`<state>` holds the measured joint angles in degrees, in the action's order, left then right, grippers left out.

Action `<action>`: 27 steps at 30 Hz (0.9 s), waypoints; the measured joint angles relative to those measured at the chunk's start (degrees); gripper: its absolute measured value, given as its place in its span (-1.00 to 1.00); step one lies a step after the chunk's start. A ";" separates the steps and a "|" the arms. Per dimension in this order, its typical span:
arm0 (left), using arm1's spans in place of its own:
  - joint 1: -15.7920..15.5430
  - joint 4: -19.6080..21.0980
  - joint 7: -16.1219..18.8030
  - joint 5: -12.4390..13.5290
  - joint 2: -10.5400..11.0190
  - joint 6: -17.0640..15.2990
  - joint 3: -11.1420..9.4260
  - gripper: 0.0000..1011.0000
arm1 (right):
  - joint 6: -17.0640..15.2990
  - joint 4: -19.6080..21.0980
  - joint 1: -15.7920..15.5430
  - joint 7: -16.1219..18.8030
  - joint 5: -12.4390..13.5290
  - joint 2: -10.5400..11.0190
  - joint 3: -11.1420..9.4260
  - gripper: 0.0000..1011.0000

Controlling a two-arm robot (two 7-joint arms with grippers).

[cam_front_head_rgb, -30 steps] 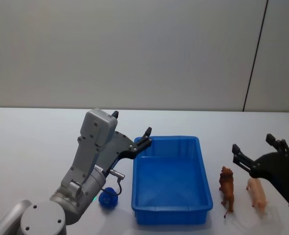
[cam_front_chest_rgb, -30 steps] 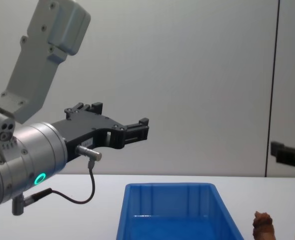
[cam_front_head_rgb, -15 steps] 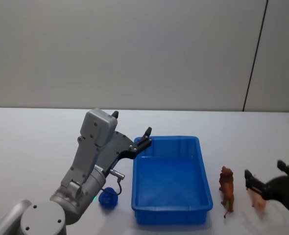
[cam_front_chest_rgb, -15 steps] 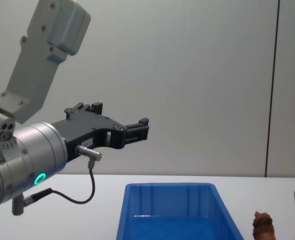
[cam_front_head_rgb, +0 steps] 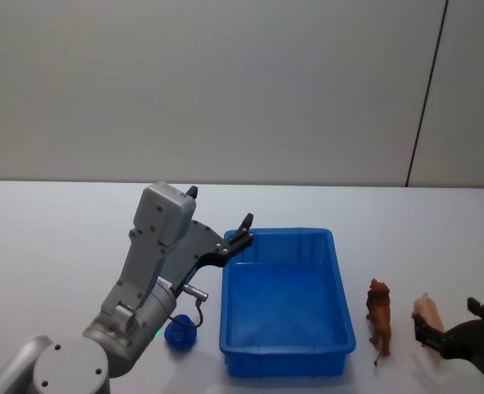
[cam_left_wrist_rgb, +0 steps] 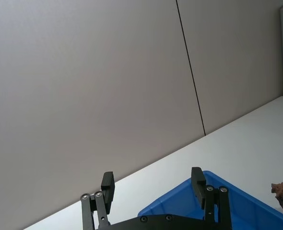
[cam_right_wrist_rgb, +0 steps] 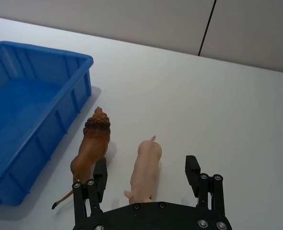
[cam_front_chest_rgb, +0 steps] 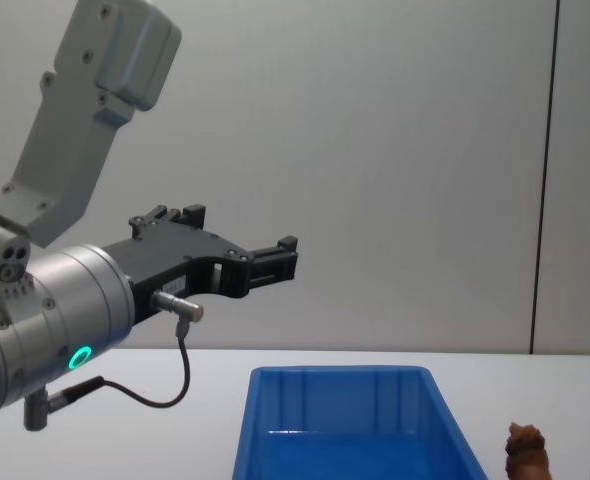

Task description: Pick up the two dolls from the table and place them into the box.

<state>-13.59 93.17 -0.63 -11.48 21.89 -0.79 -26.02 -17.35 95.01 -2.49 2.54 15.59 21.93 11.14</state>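
The blue box (cam_front_head_rgb: 287,304) stands on the white table (cam_front_head_rgb: 53,246). To its right stand the two dolls: a brown lion (cam_front_head_rgb: 379,316) and, further right, a pale pink animal (cam_front_head_rgb: 426,309). My right gripper (cam_front_head_rgb: 447,317) is open low at the near right, one finger on each side of the pink doll (cam_right_wrist_rgb: 146,168) without touching it; the lion (cam_right_wrist_rgb: 91,143) stands just outside one finger (cam_right_wrist_rgb: 100,175). My left gripper (cam_front_head_rgb: 221,210) is open and empty, held in the air over the box's far left corner (cam_left_wrist_rgb: 228,206).
A small blue object (cam_front_head_rgb: 180,332) lies on the table left of the box, beside my left arm's wrist. A grey wall with a dark vertical seam (cam_front_head_rgb: 426,90) runs behind the table. Open white tabletop stretches beyond and to the left.
My right gripper has dropped and drawn back toward the near edge, coming down around the pink doll and leaving the chest view. Left arm, box and both dolls have not moved.
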 joint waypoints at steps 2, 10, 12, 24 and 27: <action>0.00 0.00 0.00 0.00 0.00 0.00 0.00 0.98 | -0.62 -0.77 0.47 -0.01 -0.19 -0.36 0.13 0.98; 0.00 0.00 0.00 0.00 0.00 0.00 0.00 0.98 | -2.48 -3.15 1.97 0.13 -0.35 -1.55 0.53 0.98; 0.00 0.00 0.00 0.00 0.00 0.00 0.00 0.98 | -2.93 -3.75 2.36 0.19 -0.39 -1.87 0.61 0.98; 0.00 0.00 0.00 0.00 0.00 0.00 0.00 0.98 | -5.14 -6.78 4.01 0.49 -0.45 -3.22 0.97 0.86; 0.00 0.00 0.00 0.00 0.00 0.00 0.00 0.98 | -5.65 -7.41 4.38 0.51 -0.41 -3.51 1.02 0.72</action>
<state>-13.59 93.17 -0.62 -11.48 21.89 -0.79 -26.03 -23.00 87.60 1.89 3.05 15.18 18.42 12.15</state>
